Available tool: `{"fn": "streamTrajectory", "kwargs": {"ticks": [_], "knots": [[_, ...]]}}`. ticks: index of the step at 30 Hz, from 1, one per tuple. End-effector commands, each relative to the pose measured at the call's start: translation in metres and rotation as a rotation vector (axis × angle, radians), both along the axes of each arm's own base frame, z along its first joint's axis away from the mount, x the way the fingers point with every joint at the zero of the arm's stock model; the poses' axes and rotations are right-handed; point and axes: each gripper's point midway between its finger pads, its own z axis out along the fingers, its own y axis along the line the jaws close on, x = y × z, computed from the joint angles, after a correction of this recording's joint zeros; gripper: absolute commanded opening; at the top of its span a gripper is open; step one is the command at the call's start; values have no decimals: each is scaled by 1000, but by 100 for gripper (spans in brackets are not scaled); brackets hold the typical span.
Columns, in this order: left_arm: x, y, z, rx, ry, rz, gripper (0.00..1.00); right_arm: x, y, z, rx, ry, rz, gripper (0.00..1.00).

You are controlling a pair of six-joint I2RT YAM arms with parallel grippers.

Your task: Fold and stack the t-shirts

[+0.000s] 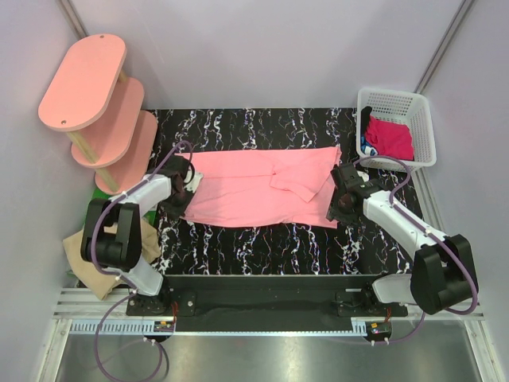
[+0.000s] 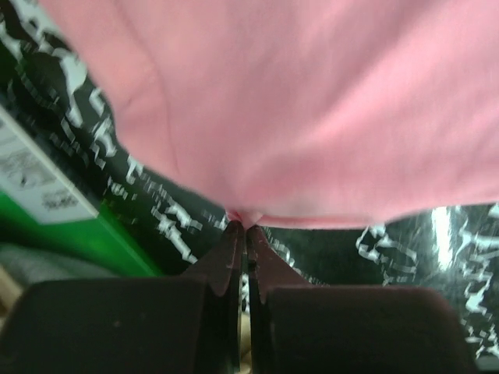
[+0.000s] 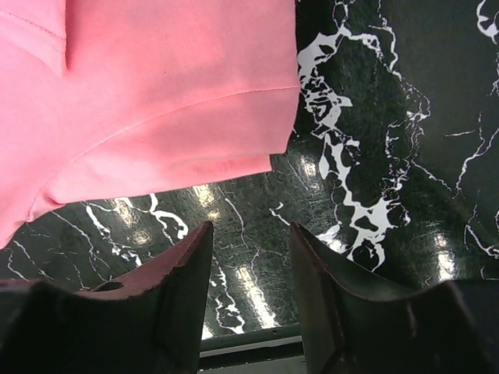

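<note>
The salmon-pink t-shirt point(image 1: 254, 187) lies spread across the black marbled table point(image 1: 262, 127), its left edge pinched in the closed left gripper point(image 2: 242, 226). The right gripper point(image 3: 249, 230) stands parted and empty, just off the right hem. A magenta t-shirt point(image 1: 391, 137) sits in the white basket point(image 1: 421, 119). A tan t-shirt point(image 1: 95, 270) lies off the table's left side, near the pink shelf point(image 1: 83, 79).

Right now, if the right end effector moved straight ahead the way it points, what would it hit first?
Probably the bare marbled table, just short of the pink t-shirt; depth is unclear.
</note>
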Motion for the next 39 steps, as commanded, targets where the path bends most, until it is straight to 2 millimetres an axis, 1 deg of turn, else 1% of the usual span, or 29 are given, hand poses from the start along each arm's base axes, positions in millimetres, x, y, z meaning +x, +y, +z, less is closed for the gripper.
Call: {"fn": "streamTrajectory", "kwargs": {"ticks": [1, 5, 6, 8, 11, 12, 15, 21, 23, 24, 27, 28, 29, 35, 39], "knots": [[-11, 17, 21, 55, -32, -18, 0, -1, 8, 5, 55, -2, -60, 52], [-14, 19, 26, 57, -44, -18, 0, -2, 5, -8, 37, 37, -111, 52], [-15, 19, 26, 57, -44, -17, 0, -2, 4, -14, 26, 52, -121, 52], [-15, 19, 27, 57, -43, -15, 0, 3, 7, -20, 33, 44, -126, 52], [-16, 20, 28, 62, -39, -16, 0, 6, 9, -35, 33, 63, -140, 51], [-16, 20, 29, 63, -43, -15, 0, 8, 9, -43, 25, 71, -145, 51], [-16, 22, 31, 70, -49, -15, 0, 9, 4, -56, -9, 92, -170, 51], [-17, 23, 31, 74, -49, -12, 0, 11, -3, -72, -58, 100, -191, 50], [-18, 22, 30, 72, -45, -10, 0, 12, -1, -74, -53, 104, -180, 48], [-17, 22, 30, 70, -46, -9, 0, 12, 1, -76, -43, 112, -178, 42], [-18, 22, 30, 71, -42, -9, 0, 15, 5, -73, -24, 99, -170, 24], [-18, 22, 29, 69, -40, -8, 0, 16, 5, -72, -23, 97, -169, 14], [-18, 21, 28, 67, -39, -5, 0, 17, 6, -70, -17, 91, -162, 11], [-17, 20, 25, 62, -26, -4, 0, 13, 8, -53, 9, 71, -141, 1], [-16, 21, 26, 68, -33, -5, 0, 3, 9, -35, 40, 55, -128, 0]]}}
